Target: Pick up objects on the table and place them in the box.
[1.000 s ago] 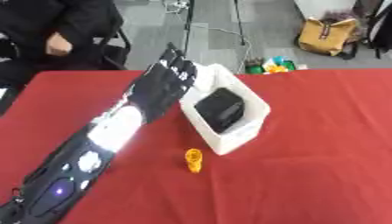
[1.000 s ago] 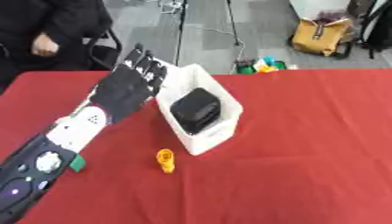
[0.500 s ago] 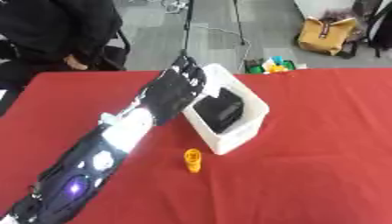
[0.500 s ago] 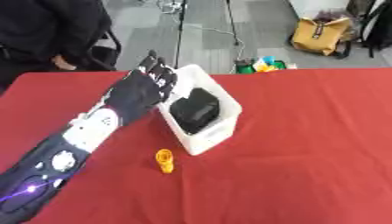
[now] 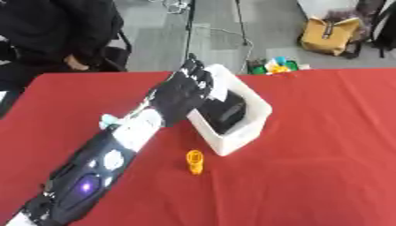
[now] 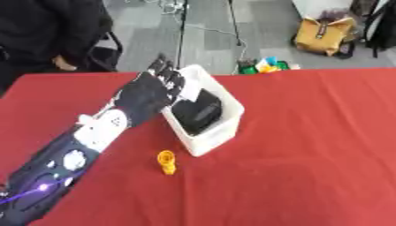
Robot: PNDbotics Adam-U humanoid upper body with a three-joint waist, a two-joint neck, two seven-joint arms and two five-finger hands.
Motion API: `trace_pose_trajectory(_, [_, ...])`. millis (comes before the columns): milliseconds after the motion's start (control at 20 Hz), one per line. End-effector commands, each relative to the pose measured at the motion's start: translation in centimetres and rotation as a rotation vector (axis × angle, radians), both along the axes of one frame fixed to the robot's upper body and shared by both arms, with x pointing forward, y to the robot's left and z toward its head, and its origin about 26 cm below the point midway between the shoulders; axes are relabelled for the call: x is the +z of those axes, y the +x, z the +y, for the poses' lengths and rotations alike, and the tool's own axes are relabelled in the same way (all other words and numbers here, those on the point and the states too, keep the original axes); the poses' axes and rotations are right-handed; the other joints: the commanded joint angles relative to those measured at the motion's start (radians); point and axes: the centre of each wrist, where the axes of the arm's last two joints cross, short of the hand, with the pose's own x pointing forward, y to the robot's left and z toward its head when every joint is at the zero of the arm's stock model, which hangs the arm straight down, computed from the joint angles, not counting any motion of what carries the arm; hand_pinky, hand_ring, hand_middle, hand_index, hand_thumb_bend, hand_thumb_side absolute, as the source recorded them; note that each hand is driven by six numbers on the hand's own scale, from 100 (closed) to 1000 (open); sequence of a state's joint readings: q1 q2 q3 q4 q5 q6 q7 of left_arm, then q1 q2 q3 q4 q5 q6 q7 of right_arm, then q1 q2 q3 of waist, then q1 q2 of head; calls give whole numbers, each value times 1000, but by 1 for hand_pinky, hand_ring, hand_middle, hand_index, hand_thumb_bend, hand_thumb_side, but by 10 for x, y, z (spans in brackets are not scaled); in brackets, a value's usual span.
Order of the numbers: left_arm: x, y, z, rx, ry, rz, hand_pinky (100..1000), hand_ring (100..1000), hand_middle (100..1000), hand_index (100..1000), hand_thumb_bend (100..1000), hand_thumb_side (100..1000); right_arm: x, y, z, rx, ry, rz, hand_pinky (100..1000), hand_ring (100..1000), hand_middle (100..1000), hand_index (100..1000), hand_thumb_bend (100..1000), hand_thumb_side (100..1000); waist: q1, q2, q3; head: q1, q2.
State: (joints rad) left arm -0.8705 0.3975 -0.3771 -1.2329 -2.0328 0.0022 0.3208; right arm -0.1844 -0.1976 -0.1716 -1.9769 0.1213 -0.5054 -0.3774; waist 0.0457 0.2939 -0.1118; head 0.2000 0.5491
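Note:
A white box (image 5: 250, 122) stands on the red table (image 5: 325, 141), with a black object (image 5: 226, 112) inside it. My left hand (image 5: 183, 92) reaches from the lower left with its fingers bent, hovering by the box's left rim and partly over it. It seems to hold a small white thing. A small orange object (image 5: 194, 161) lies on the cloth just in front of the box. Behind my forearm, a bit of a pale teal thing (image 5: 108, 120) shows. My right hand shows in no view.
Beyond the table's far edge sit a person in black (image 5: 54, 35) on a chair, a tripod's legs (image 5: 209, 26), a yellow bag (image 5: 331, 36) and bright toys (image 5: 275, 66) on the floor. Red cloth stretches to the right of the box.
My left hand has shifted right and slightly toward me, from over the box's far left corner to beside its left rim. The box and orange object lie as before.

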Motion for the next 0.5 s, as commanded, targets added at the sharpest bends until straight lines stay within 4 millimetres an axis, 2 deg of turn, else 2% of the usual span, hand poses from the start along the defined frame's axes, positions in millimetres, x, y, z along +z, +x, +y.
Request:
trace_pose_trajectory(50, [5, 2, -1, -2, 23, 1, 830, 787, 690, 712, 281, 632, 9, -3, -1, 12, -19, -27, 797, 853, 716, 719, 100, 973, -1, -22, -1, 3, 0])
trace_pose_trajectory(150, [6, 2, -1, 1, 34, 8, 830, 787, 690, 712, 281, 632, 9, -3, -1, 13, -18, -26, 797, 853, 716, 719, 100, 973, -1, -22, 0, 3, 1])
trace_pose_trajectory(200, [5, 2, 0, 9, 40, 16, 874, 817, 737, 761, 333, 727, 9, -3, -1, 13, -19, -26, 797, 853, 717, 718, 100, 973, -1, -23, 0, 3, 1])
trace_pose_trajectory(250, [5, 3, 0, 16, 46, 23, 874, 817, 737, 761, 333, 727, 9, -3, -1, 13, -19, -25, 797, 853, 717, 718, 100, 973, 0, -23, 0, 3, 1])
trace_pose_trajectory(300, [4, 3, 0, 29, 52, 33, 915, 856, 798, 841, 370, 832, 9, -3, -1, 13, -19, -25, 797, 853, 716, 718, 100, 974, 0, -23, 0, 3, 1])
trace_pose_trajectory(350, [5, 3, 0, 39, 57, 41, 915, 856, 798, 841, 370, 832, 9, -3, -1, 12, -19, -25, 797, 853, 716, 718, 100, 974, 0, -24, 0, 3, 1])
trace_pose_trajectory(400, [5, 4, 0, 52, 64, 51, 960, 907, 879, 923, 392, 911, 9, -3, -1, 12, -18, -25, 797, 853, 717, 718, 100, 974, 0, -24, 0, 3, 1])
trace_pose_trajectory(500, [6, 4, 0, 74, 76, 64, 973, 918, 897, 950, 383, 933, 9, -3, -1, 12, -18, -25, 797, 854, 717, 718, 100, 973, 0, -25, 0, 2, 2])
